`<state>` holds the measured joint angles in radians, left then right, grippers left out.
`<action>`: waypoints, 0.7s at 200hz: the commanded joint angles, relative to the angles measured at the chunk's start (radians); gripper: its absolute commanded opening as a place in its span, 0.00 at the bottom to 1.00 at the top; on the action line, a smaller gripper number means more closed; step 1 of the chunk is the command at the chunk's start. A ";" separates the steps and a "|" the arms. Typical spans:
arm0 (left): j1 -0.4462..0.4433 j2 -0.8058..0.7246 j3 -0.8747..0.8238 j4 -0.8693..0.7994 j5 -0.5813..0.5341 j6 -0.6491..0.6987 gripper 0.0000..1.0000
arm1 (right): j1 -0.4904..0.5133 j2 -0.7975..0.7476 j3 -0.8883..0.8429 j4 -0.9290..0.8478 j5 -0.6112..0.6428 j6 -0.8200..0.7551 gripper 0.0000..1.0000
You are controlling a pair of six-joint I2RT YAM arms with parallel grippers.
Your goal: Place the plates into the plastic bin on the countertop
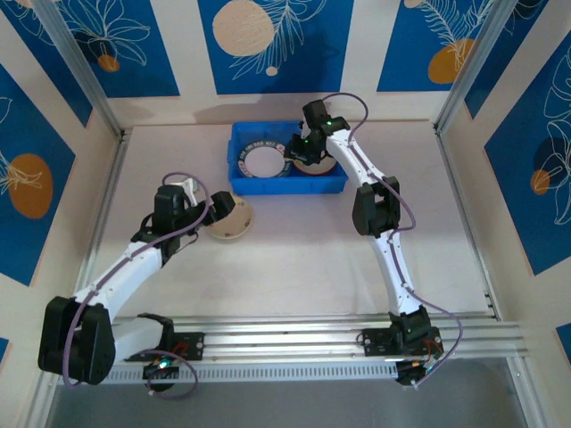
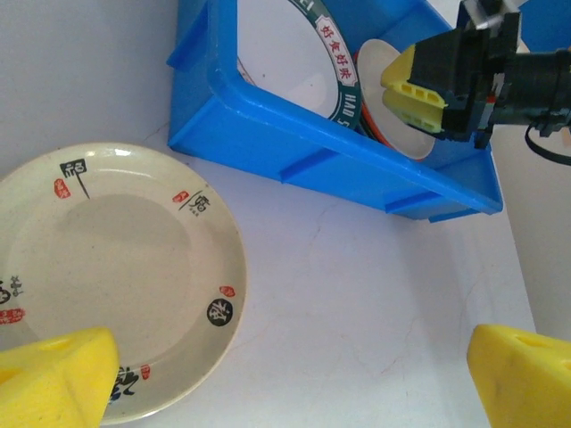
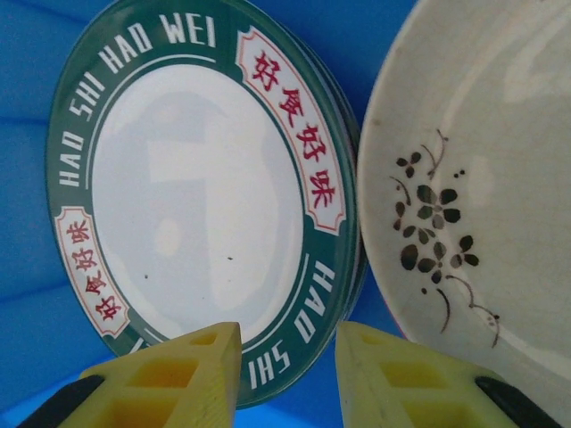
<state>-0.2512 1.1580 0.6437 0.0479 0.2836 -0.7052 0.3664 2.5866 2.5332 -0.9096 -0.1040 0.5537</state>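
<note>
The pale countertop [image 1: 294,267] sits between blue floral panels [image 1: 89,53]. My left gripper [image 2: 290,374] hangs spread wide and empty over the edge of the cream plate [image 2: 116,276], which lies just outside the blue bin [image 2: 312,152]. I judge that plate is my next pickup. Inside the bin, my right gripper [image 3: 288,374] stands part-open, holding nothing, above the green-rimmed plate [image 3: 205,196] and the flowered plate [image 3: 473,178].
</note>
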 commanded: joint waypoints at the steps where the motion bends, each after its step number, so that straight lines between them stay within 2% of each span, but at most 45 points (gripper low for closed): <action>1: -0.007 0.020 -0.007 0.047 0.012 0.007 1.00 | 0.017 -0.060 -0.001 0.003 0.000 -0.060 0.34; 47: -0.012 0.049 -0.005 0.041 0.001 0.025 1.00 | 0.053 -0.314 -0.309 0.229 0.010 -0.127 0.39; 94: -0.034 0.060 -0.010 0.059 -0.034 0.030 1.00 | 0.104 -0.535 -0.562 0.324 -0.043 -0.155 0.46; 140: -0.076 0.092 -0.024 0.122 -0.074 0.020 1.00 | 0.179 -0.816 -0.894 0.427 -0.009 -0.140 0.55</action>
<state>-0.3027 1.2388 0.6395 0.1177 0.2474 -0.6971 0.5076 1.8843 1.7676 -0.5449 -0.1146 0.4191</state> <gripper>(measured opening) 0.996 0.538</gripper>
